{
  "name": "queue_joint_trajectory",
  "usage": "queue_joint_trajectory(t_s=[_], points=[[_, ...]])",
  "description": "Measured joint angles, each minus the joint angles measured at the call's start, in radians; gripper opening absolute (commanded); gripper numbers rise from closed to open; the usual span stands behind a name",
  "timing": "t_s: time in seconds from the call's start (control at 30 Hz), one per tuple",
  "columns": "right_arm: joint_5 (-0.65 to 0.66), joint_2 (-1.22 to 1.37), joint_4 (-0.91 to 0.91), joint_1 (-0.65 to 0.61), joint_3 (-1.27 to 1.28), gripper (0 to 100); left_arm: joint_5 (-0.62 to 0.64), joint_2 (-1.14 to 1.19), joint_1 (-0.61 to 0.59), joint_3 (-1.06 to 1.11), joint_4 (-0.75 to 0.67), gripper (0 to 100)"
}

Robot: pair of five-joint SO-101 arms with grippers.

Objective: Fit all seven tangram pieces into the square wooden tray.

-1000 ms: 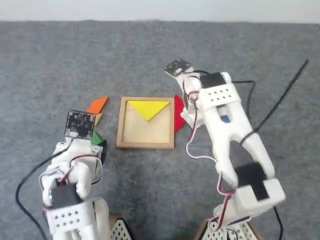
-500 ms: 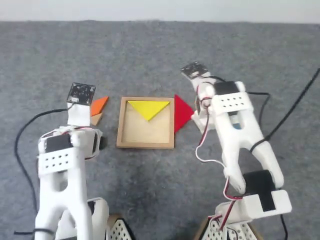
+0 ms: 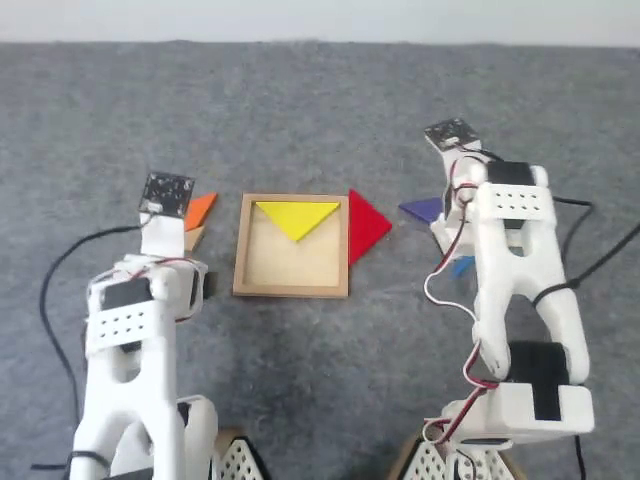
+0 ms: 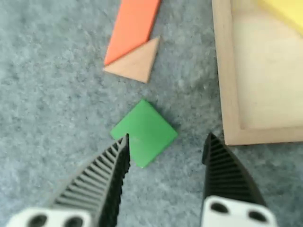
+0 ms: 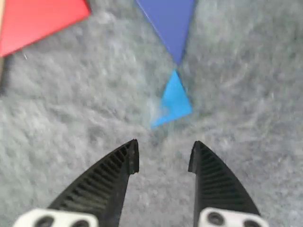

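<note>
The square wooden tray (image 3: 243, 250) (image 4: 226, 85) lies mid-table with a yellow triangle (image 3: 296, 217) (image 4: 284, 12) against its far wall. A red triangle (image 3: 366, 227) (image 5: 38, 21) touches the tray's right side. Further right lie a purple triangle (image 3: 423, 209) (image 5: 169, 21) and a small blue triangle (image 3: 462, 266) (image 5: 173, 100). Left of the tray are an orange parallelogram (image 3: 198, 209) (image 4: 133, 26), a tan triangle (image 3: 193, 236) (image 4: 136, 66) and a green square (image 4: 144, 133). My left gripper (image 4: 166, 144) hangs open over the green square. My right gripper (image 5: 163, 153) is open just short of the blue triangle.
Grey felt covers the whole table (image 3: 320, 110). The far half of it and the strip in front of the tray between the two arm bases hold no objects. Cables trail from both arms.
The right arm has swung right, off the red triangle, uncovering the purple and blue triangles. The left arm has come down and stretched forward over the green square.
</note>
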Motion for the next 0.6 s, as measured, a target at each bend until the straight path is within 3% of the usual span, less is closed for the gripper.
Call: queue_joint_trajectory(t_s=[0.13,0.4,0.6], points=[[0.044,-0.040,0.014,0.005,0.077,19.2,0.000,0.000,-0.005,0.081,-0.117,25],[-0.015,-0.233,-0.226,0.017,0.371,19.1,0.000,0.003,-0.038,0.075,-0.123,25],[-0.109,-0.261,-0.331,0.015,0.425,19.1,0.000,0.003,-0.038,-0.078,0.064,25]])
